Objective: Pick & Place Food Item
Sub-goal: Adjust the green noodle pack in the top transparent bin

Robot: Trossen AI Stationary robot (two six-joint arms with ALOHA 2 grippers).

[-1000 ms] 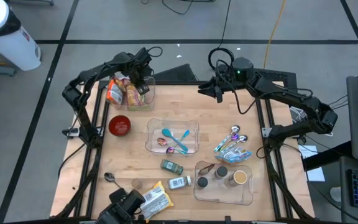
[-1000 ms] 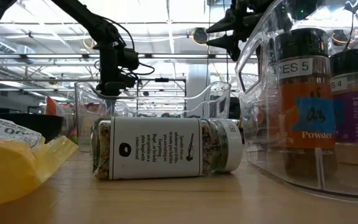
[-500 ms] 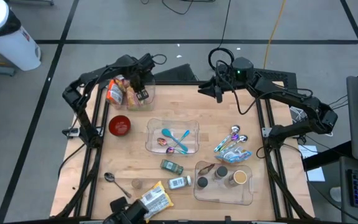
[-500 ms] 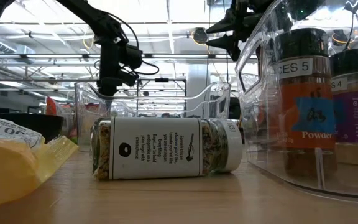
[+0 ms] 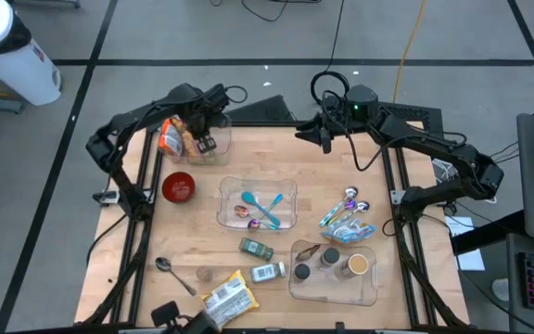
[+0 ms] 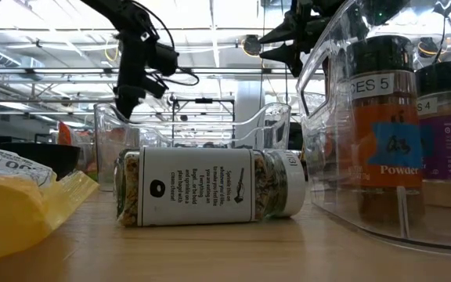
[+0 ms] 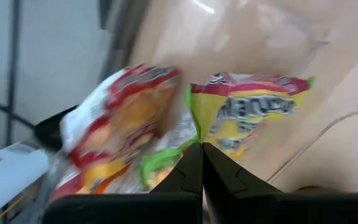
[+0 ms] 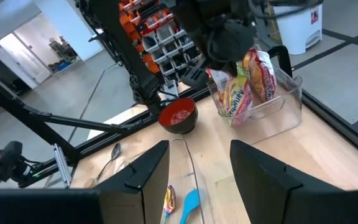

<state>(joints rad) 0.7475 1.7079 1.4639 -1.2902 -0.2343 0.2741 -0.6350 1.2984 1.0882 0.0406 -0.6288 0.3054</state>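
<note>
In the high view, upper left of the frame, we see the left gripper (image 5: 202, 141) above the clear bin (image 5: 221, 153) that holds the snack bags (image 5: 171, 136). The right gripper (image 5: 321, 135) waits at the upper middle, off the table's far edge.

In the low view, the left gripper (image 6: 124, 100) hangs at upper left over the bin's rim (image 6: 104, 117), behind the spice jar (image 6: 210, 186) lying on its side.

In the left wrist view, our fingers (image 7: 199, 168) are clenched tight, tips touching, with the yellow bag (image 7: 250, 115) just beyond; whether its edge is pinched between them we cannot tell. To do this step well, we judge the lift should go slowly and straight up, so the red bag (image 7: 126, 115) beside it is not dragged along.

In the right wrist view, that gripper (image 8: 199, 163) stands parted, grasping nothing.
</note>
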